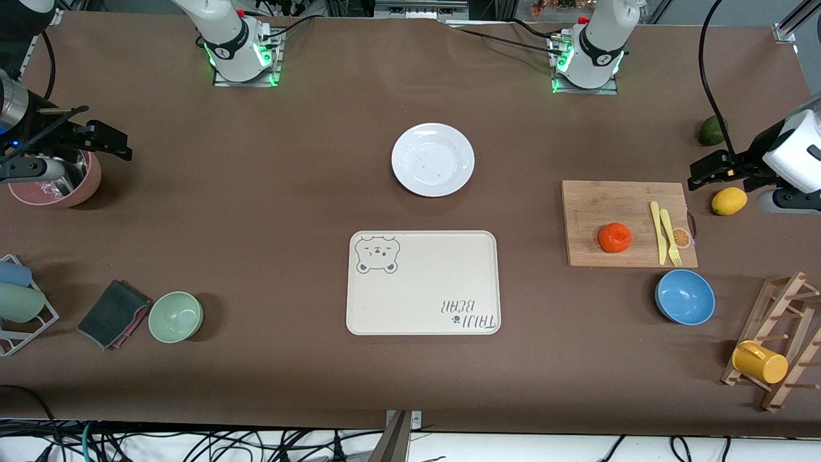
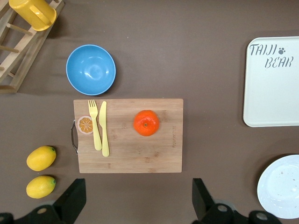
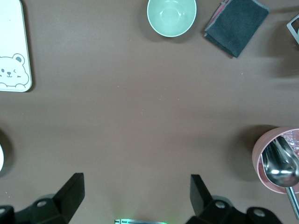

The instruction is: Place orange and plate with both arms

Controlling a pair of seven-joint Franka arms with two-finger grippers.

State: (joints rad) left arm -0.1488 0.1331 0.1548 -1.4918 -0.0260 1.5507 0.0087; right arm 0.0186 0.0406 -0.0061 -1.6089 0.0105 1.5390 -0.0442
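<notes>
The orange (image 1: 614, 237) lies on a wooden cutting board (image 1: 596, 205) toward the left arm's end of the table; it also shows in the left wrist view (image 2: 146, 122). The white plate (image 1: 433, 159) lies empty at mid-table between the two arm bases, and its edge shows in the left wrist view (image 2: 280, 186). My left gripper (image 1: 710, 172) is open and empty, up over the table beside the board and a lemon (image 1: 729, 201); in its own view (image 2: 139, 198) the board is just past the fingertips. My right gripper (image 1: 108, 140) is open and empty (image 3: 137, 193), over the table beside a pink bowl (image 1: 86, 186).
A cream bear tray (image 1: 423, 282) lies nearer the front camera than the plate. A yellow fork and knife (image 1: 666, 234) lie on the board. Around it are a blue bowl (image 1: 685, 296), a dark green fruit (image 1: 712, 130) and a wooden rack with a yellow mug (image 1: 760, 362). A green bowl (image 1: 175, 316) and cloth (image 1: 114, 313) lie toward the right arm's end.
</notes>
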